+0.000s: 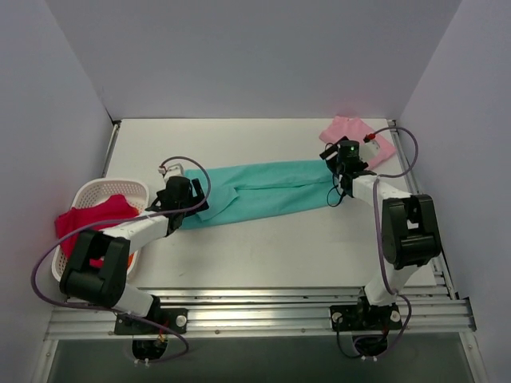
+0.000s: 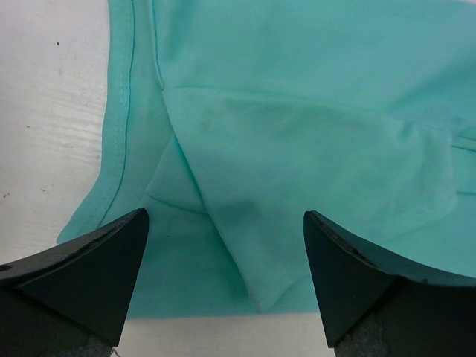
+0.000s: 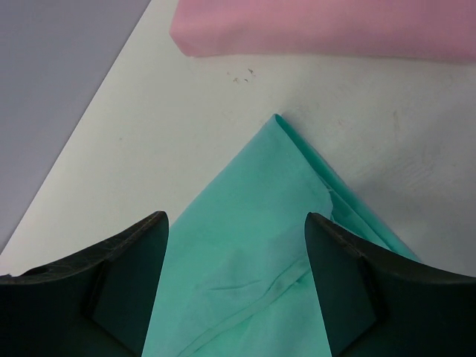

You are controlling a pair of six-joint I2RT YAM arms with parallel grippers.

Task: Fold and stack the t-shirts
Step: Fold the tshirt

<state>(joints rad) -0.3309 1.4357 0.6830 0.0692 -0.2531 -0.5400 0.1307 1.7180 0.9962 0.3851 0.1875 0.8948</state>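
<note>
The teal-green t-shirt point(image 1: 263, 191) lies folded into a long strip across the middle of the table. My left gripper point(image 1: 180, 196) is open over its left end; the wrist view shows the fabric point(image 2: 297, 134) with folds between the spread fingers point(image 2: 97, 275). My right gripper point(image 1: 345, 159) is open over its right end, where a pointed corner of teal cloth point(image 3: 253, 245) lies between the fingers point(image 3: 349, 282). The pale pink t-shirt point(image 1: 355, 136) lies folded at the back right and also shows in the right wrist view point(image 3: 320, 26).
A white lattice basket point(image 1: 84, 199) stands at the left edge with a red garment point(image 1: 92, 217) in and over it. Grey walls enclose the table on three sides. A metal rail point(image 1: 255, 311) runs along the near edge.
</note>
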